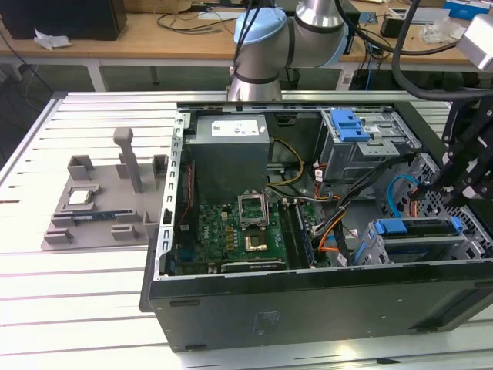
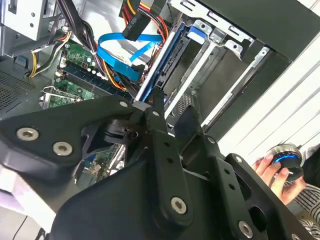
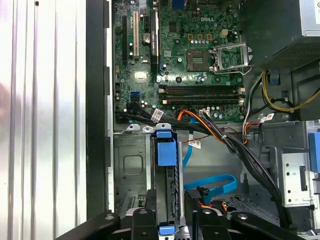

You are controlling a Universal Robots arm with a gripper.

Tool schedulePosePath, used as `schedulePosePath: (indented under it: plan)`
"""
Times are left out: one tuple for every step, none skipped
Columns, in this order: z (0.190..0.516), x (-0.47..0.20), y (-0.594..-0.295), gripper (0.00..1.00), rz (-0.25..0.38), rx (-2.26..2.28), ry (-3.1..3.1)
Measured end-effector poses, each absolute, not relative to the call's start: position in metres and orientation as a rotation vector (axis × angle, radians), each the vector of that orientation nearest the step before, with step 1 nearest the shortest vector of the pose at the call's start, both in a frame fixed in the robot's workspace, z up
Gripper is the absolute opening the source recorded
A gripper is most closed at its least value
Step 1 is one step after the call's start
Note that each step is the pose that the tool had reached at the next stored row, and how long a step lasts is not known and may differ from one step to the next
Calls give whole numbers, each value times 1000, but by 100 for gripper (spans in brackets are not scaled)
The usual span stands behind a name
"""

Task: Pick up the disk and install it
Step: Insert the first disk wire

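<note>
Currently the disk sits on edge in the drive bay at the lower front corner of the open computer case. In the first wrist view its blue end tab faces the motherboard and its long axis runs from that tab straight back toward the gripper. The near end, with a second blue tab, lies below the two black fingers, not yet between them. The jaws stand at a narrow gap about the disk's thickness; the pads are not yet in contact with it.

In the exterior view the disk reads as a long blue-railed bar running along the case's length, level with the top of the bay, with the gripper at its end on the exterior view's right.

In the second wrist view the blue rail of the disk runs away from the fingers into the silver bay frame.

Other notes:
- blue flat cable loops just beside the disk, on the side away from the case wall.
- bundle of black, orange and red wires crosses above the bay, between it and the motherboard.
- a person's hand rests on a round knob outside the case.
- grey parts tray sits on the table, well apart from the case.
</note>
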State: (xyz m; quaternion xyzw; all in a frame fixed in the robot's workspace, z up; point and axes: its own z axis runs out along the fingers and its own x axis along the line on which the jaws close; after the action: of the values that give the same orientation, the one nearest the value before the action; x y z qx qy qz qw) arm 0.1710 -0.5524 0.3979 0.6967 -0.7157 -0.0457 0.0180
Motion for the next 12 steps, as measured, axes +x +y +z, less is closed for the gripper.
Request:
schedulePosePath:
  plan:
    - [397,172,-549,36,-123,2156,-2216]
    - [395,176,-539,36,-114,2150,-2211]
    - [394,178,-534,36,-114,2149,-2210]
    - [393,180,-531,36,-115,2148,-2210]
    - [390,185,-522,36,-117,2147,-2208]
    - [389,188,-518,36,-118,2146,-2208]
    - [388,190,-515,36,-120,2146,-2207]
    - [385,195,-509,36,-124,2144,-2205]
    - [383,200,-506,36,-126,2142,-2204]
    - [381,203,-504,36,-128,2141,-2203]
    - [378,205,-502,36,-129,2141,-2202]
    - [375,206,-501,36,-130,2141,-2202]
